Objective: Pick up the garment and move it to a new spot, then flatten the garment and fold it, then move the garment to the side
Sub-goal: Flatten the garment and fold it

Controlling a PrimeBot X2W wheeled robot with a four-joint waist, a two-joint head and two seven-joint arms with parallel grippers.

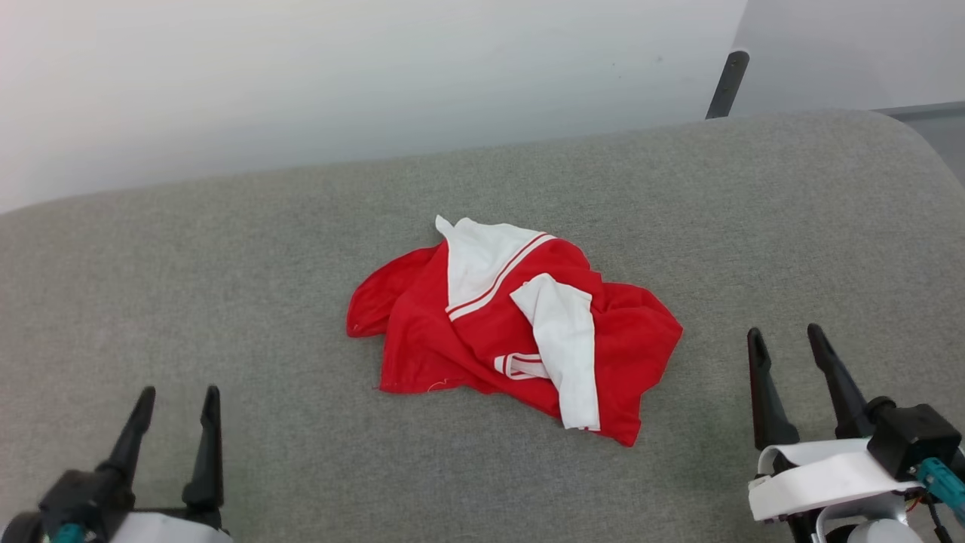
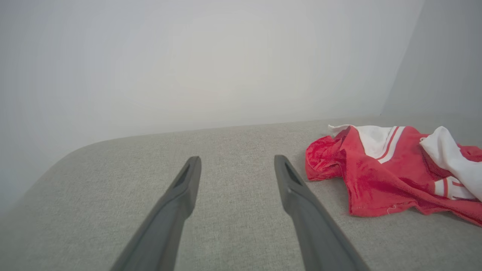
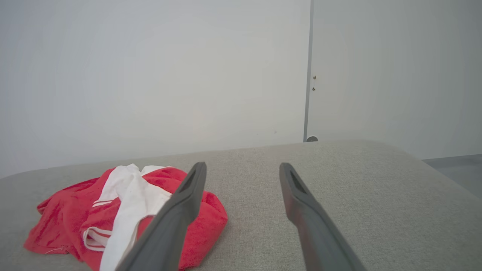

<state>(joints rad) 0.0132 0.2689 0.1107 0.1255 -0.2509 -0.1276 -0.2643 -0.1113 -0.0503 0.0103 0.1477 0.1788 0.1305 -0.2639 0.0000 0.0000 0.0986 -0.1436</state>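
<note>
The garment [image 1: 482, 332], a red jersey with white sleeves and red-white striped trim, lies crumpled in a heap at the middle of the grey fabric surface [image 1: 226, 264]. Its printed chest is hidden in the folds. My left gripper [image 1: 178, 398] stands open at the lower left, well short of the heap, nothing between its fingers. In the left wrist view the garment [image 2: 376, 177] lies to the right of the open left gripper [image 2: 237, 165]. My right gripper [image 1: 785, 339] is open at the lower right, just right of the heap. The right wrist view shows the garment [image 3: 75, 214] left of the right gripper [image 3: 243, 171].
The grey fabric surface has rounded edges and ends at a pale wall [image 1: 339, 75] behind. A dark post [image 1: 727, 83] rises beyond the far right edge, and floor [image 3: 455, 167] shows past the right side. Bare fabric surrounds the heap on all sides.
</note>
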